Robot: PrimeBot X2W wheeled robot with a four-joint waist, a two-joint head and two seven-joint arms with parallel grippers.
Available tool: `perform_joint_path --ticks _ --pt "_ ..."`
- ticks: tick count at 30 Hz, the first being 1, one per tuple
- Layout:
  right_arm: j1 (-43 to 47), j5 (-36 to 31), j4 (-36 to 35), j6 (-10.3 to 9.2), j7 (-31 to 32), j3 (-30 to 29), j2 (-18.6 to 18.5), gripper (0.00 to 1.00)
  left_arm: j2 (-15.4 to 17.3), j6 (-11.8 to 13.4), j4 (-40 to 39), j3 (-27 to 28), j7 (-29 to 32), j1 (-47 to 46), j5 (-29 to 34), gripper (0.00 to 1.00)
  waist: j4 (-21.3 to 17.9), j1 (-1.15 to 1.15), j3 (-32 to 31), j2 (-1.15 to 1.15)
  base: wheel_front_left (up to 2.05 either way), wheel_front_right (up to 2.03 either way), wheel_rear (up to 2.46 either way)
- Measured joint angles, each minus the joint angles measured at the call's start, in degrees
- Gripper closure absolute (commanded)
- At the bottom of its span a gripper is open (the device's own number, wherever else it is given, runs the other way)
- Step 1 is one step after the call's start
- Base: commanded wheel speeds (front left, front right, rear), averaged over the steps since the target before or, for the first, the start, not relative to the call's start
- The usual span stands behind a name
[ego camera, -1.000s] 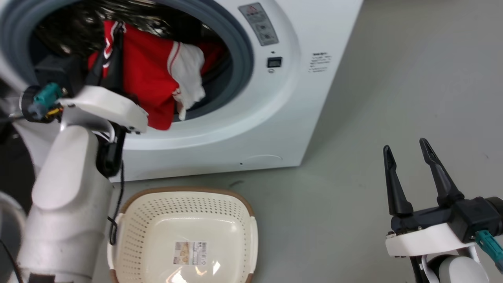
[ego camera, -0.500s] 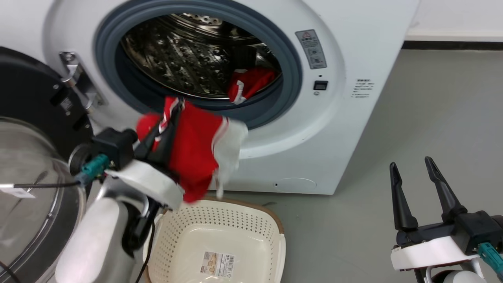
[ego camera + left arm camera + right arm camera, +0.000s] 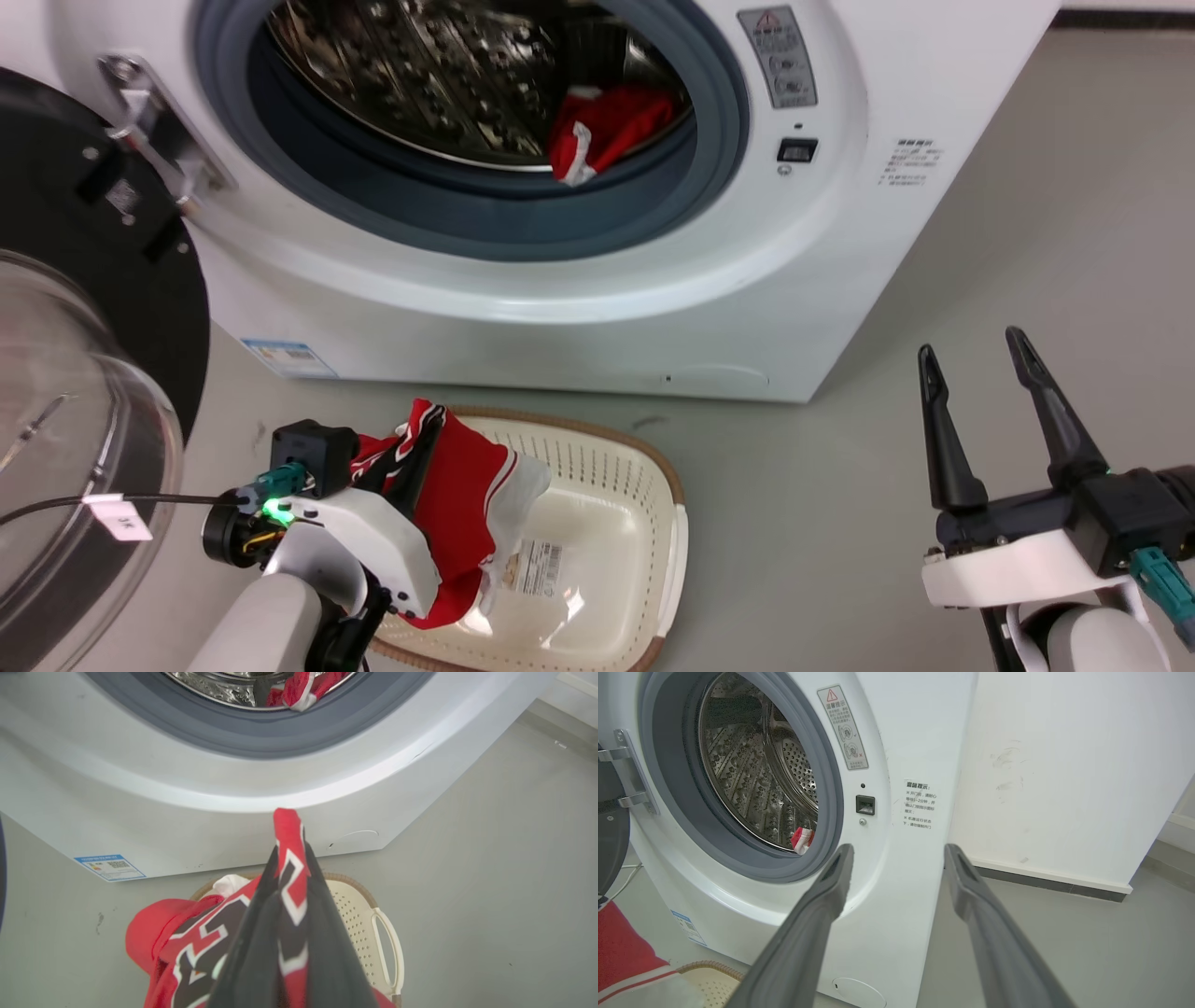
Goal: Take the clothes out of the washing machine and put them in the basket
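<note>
Red cloth first, in the head view: a red sports jersey (image 3: 462, 504) with white trim panels and black-and-white lettering hangs from my left gripper (image 3: 420, 429), whose two dark fingers are pinched tight on a fold of it. The jersey drapes over the left part of a cream-white perforated plastic basket (image 3: 653, 467) with a brown woven-look rim. I cannot tell whether its hem touches the bottom. The basket stands on the grey floor (image 3: 1027, 233), just on the near side of the large white front-loading washing machine (image 3: 560, 327). Its black-framed glass door (image 3: 56, 420) is swung open at the left. A second red garment (image 3: 607, 131) lies at the right of the perforated steel drum (image 3: 420, 75), against the grey rubber rim. At the near right my right gripper (image 3: 969, 345) hangs over bare floor, fingers spread and holding nothing, well apart from the basket.

From the left wrist, I see the fingers closed on the jersey, with a red tongue of fabric poking out past their tips. More of it bunches to the left, lettering showing. The basket's rim and a side handle sit below and to the right. A blue label (image 3: 110, 867) is stuck low on the machine's front.

From the right wrist, the two fingers stand parted and empty before the machine's front, with the second garment low in the drum and a white wall (image 3: 1041, 765) to the right.
</note>
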Motion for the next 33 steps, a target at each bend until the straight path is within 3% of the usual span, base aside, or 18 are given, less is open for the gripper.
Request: perform_joint_path --ticks 8,22,33 --pt "-4.0 -1.5 -2.0 0.00 0.0 0.8 0.0 0.00 -1.4 -0.4 14.5 -2.8 -5.2 -5.3 -1.2 1.00 -1.1 0.01 8.2 0.00 0.00 0.00 0.00" --pt "-8.8 -2.4 -5.5 0.00 0.0 1.7 0.0 0.00 -3.4 -0.4 37.1 -10.3 -12.7 -23.0 -3.5 1.00 -4.3 0.02 24.1 0.00 0.00 0.00 0.00" --pt "-11.7 -1.1 -7.8 0.00 0.0 -0.3 0.0 0.00 -2.8 -0.4 47.0 -11.4 -14.2 -29.8 -7.1 1.00 -8.6 0.01 31.5 0.00 0.00 0.00 0.00"
